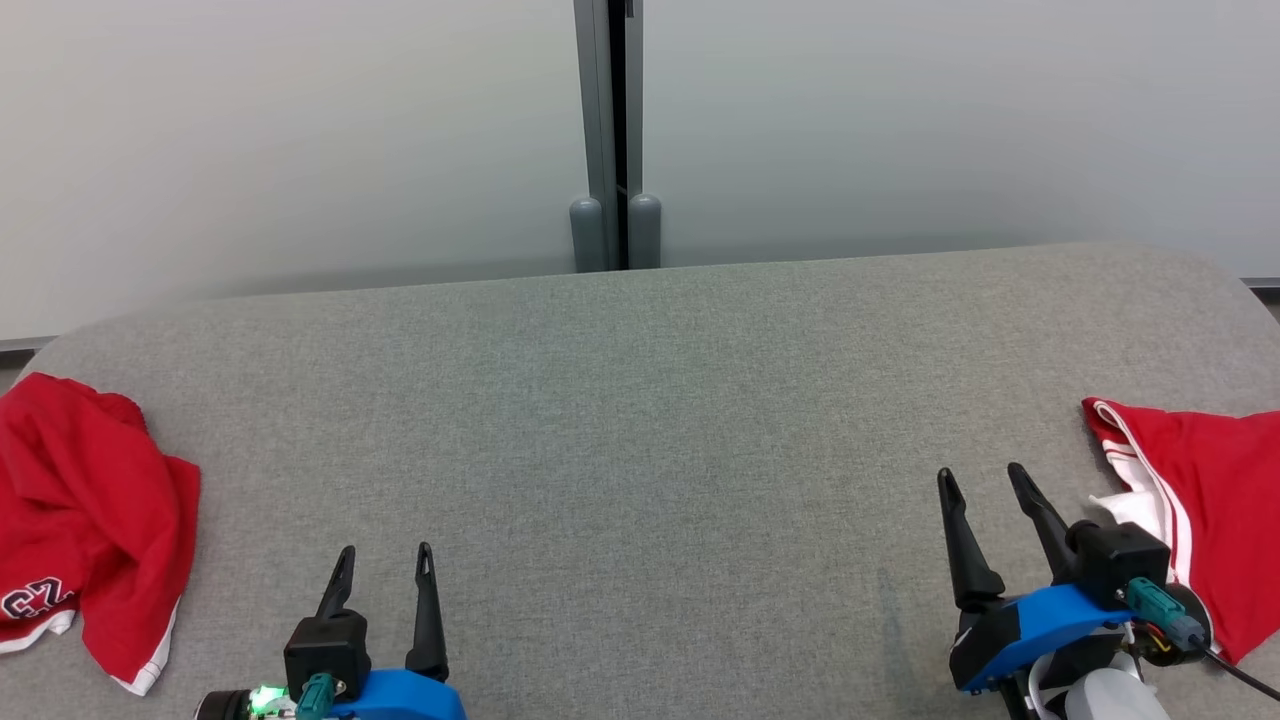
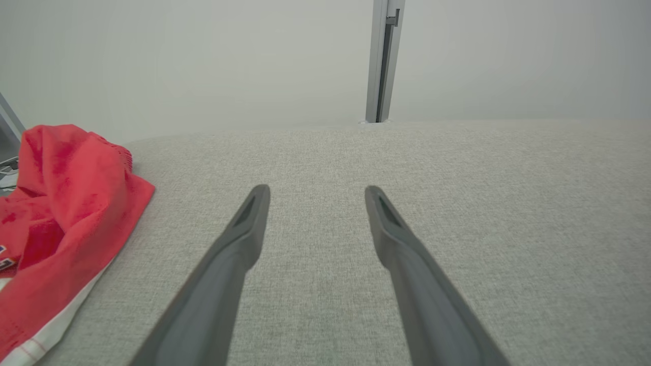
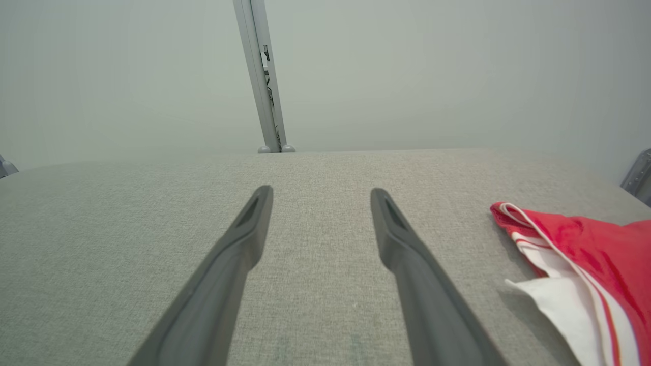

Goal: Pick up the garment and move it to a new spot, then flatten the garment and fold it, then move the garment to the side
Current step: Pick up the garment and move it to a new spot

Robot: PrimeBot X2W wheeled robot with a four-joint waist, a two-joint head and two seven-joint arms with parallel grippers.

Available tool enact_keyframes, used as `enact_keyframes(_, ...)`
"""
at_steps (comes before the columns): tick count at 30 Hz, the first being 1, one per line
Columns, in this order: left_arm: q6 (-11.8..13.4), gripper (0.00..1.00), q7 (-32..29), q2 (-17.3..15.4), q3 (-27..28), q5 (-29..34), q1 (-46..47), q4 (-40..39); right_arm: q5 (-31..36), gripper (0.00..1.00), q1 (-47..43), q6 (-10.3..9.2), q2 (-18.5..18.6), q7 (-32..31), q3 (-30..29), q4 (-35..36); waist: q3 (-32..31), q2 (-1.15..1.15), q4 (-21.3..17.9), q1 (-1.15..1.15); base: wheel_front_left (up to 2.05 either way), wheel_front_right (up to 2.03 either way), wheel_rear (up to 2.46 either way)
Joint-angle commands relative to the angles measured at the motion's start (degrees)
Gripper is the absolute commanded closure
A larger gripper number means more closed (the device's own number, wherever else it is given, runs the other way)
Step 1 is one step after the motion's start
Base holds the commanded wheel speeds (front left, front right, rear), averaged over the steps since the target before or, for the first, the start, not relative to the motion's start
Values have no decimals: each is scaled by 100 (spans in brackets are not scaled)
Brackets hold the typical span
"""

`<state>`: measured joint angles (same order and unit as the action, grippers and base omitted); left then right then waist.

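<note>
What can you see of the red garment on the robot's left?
The red garment lies crumpled in a loose heap at the left edge of the grey fabric surface, partly cut off by the frame. It looks like knit jersey cloth, with white hem trim and part of some lettering. Only the surface touches it; the open left gripper is apart from it.

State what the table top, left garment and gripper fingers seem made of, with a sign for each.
Table top: grey woven cloth, matt; the weave shows.
Left garment: soft red knit, perhaps sports mesh; it crumples, with tiny holes near one edge.
Fingers: dark matt plastic or rubber, probably; smooth, moulded hollows.
</note>
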<state>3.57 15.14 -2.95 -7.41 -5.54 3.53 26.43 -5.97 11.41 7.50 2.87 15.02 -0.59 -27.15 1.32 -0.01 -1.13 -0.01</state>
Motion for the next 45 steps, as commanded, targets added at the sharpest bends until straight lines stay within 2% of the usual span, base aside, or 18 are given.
enact_keyframes(1,26,0,0,4,26,-11,-42,-20,-33,0,-105,-2,8,20,17,-9,-34,1,-3,1,0,0,0)
enact_keyframes(12,43,0,-1,3,58,-29,-114,-85,31,0,-202,-2,6,20,97,-73,-47,1,248,1,0,0,0)
enact_keyframes(28,86,0,-1,5,337,-51,-191,-171,-78,0,-221,-2,8,19,266,-157,125,1,2204,1,0,0,0)
enact_keyframes(33,110,0,-1,7,445,-83,-274,-231,-126,0,-186,-2,10,19,336,-179,154,1,2619,1,0,0,0)
enact_keyframes(39,152,0,-1,7,551,-138,-356,-278,-112,0,-117,-2,12,20,446,-192,209,1,2749,1,0,0,0)
enact_keyframes(45,113,0,-1,5,686,-258,-58,-200,-17,0,50,-2,13,20,617,-75,502,1,2494,1,0,0,0)
